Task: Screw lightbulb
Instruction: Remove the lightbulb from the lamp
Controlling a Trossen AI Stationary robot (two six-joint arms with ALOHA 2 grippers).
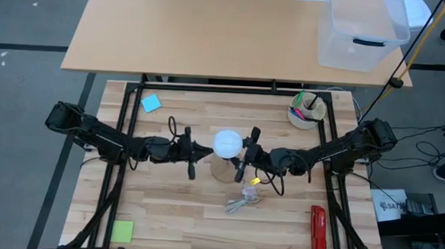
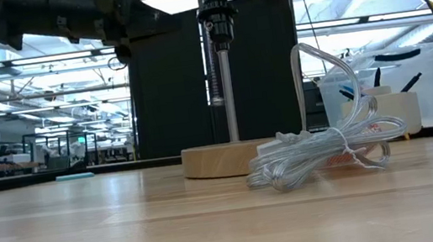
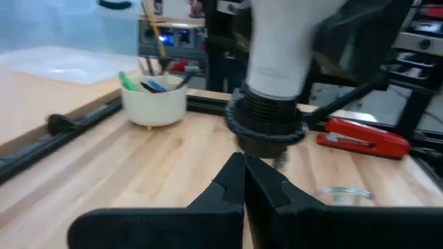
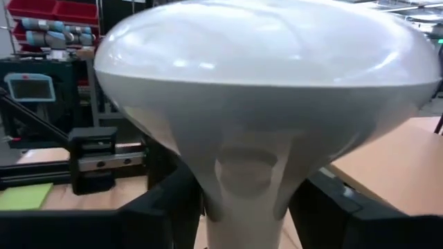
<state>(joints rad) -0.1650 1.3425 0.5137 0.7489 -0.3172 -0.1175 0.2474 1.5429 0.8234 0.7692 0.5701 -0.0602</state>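
White lightbulb (image 4: 266,90), round globe, tapered neck, btwn right hand (image 4: 242,214) fingers.

The lightbulb (image 4: 266,90) is cut off by the right wrist picture's edges, and its screw base is hidden inside the black socket (image 3: 266,124). In the low view the bulb is cut off above its lower neck. The wooden base (image 1: 221,170) is partly hidden under the globe from above. Contact between the right gripper (image 1: 245,152) fingers and the globe cannot be told.
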